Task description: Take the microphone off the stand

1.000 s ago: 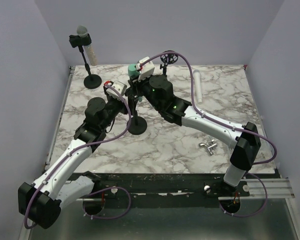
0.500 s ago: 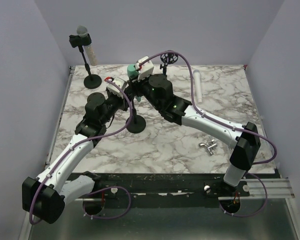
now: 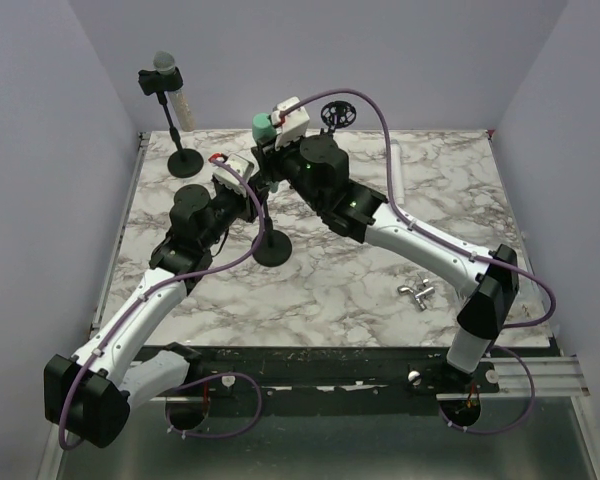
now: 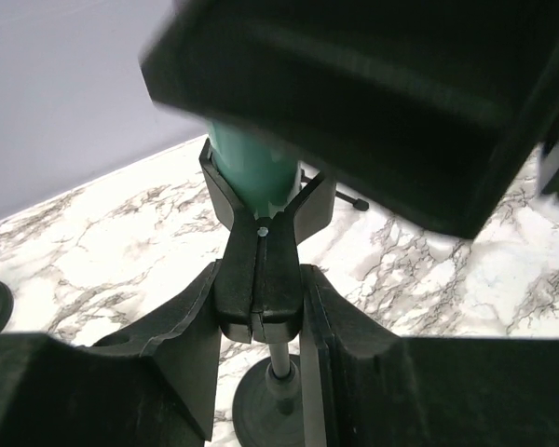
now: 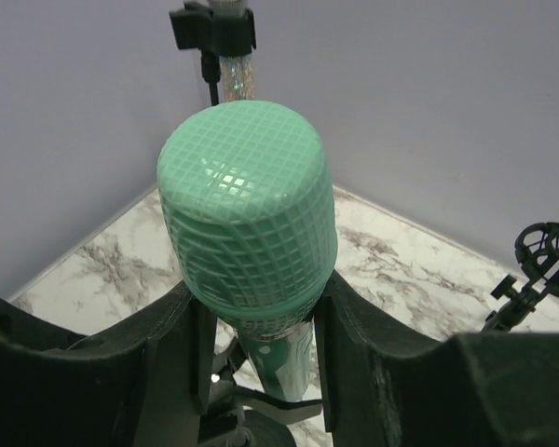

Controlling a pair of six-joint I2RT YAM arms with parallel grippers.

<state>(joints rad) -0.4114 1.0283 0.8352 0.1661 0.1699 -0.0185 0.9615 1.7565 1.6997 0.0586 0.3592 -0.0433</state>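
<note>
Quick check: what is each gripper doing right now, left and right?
Left gripper: closed on the stand clip.
Right gripper: closed on the green microphone, just below its head.

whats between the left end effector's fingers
The stand's black clip, holding the green microphone, fills that gap; the left wrist view shows it.

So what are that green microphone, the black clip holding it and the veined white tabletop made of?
Green microphone: glossy gridded dome catching highlights, likely painted metal mesh or plastic. Black clip: matte, split by a seam, probably plastic. White veined tabletop: grey veins suggest marble, perhaps only printed laminate.
</note>
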